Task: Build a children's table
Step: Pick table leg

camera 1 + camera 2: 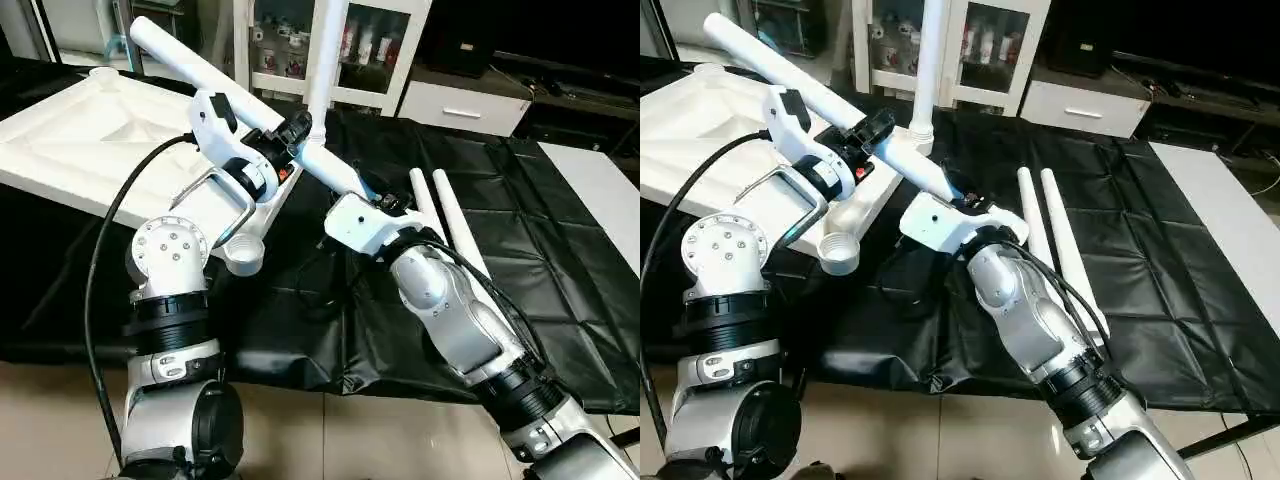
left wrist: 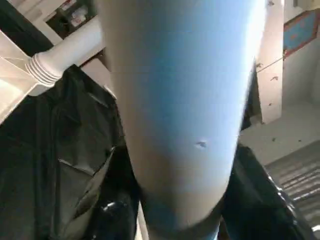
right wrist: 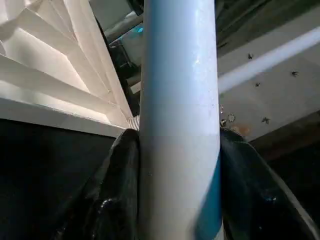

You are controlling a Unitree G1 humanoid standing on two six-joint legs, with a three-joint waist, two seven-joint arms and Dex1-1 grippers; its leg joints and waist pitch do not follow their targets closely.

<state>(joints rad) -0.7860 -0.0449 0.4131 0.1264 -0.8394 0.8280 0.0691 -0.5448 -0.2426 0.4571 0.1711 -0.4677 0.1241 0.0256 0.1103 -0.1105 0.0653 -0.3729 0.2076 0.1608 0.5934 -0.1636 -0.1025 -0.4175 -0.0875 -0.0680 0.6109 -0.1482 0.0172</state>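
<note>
Tabletop (image 1: pixel 90 130) white ribbed plastic, smooth round tubular leg (image 1: pixel 240 105) clamped in both grippers' jaws.

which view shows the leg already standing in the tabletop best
The right eye view: the standing leg rises from its corner socket in the tabletop, base visible. The left eye view matches. The left wrist view catches its ribbed base; the right wrist view barely shows it.

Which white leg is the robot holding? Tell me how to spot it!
Look at the black cloth beside the upside-down tabletop. Above it, one leg slants in the air, gripped by both the left gripper and right gripper. The others lie flat or stand upright in a socket.
</note>
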